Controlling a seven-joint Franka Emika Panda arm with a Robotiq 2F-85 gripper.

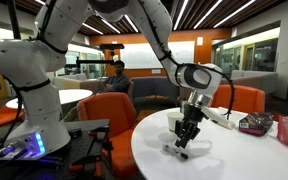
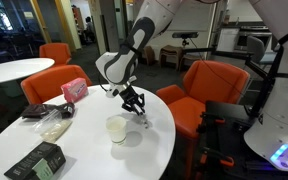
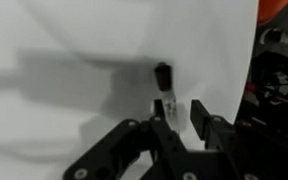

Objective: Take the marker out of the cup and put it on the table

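The marker (image 3: pixel 164 88) is a thin stick with a dark tip, seen in the wrist view over the white table (image 3: pixel 64 40), just ahead of one fingertip. My gripper (image 3: pixel 179 112) shows a bare gap between its fingers, so it looks open. In both exterior views the gripper (image 1: pixel 185 138) (image 2: pixel 136 106) points down at the table (image 1: pixel 224 150) (image 2: pixel 94 155), with the marker (image 1: pixel 181 148) low at its tips. The small white cup (image 2: pixel 117 128) stands upright beside the gripper. In an exterior view the cup (image 1: pixel 175 120) is partly behind the gripper.
A pink box (image 2: pixel 74 89) (image 1: pixel 256 124), a plastic bag (image 2: pixel 52 125) and a dark boxy container (image 2: pixel 36 160) lie on the table. Orange chairs (image 2: pixel 209 85) (image 1: pixel 246 98) ring it. The table edge runs close to the gripper (image 3: pixel 252 90). A person (image 1: pixel 117 76) sits in the background.
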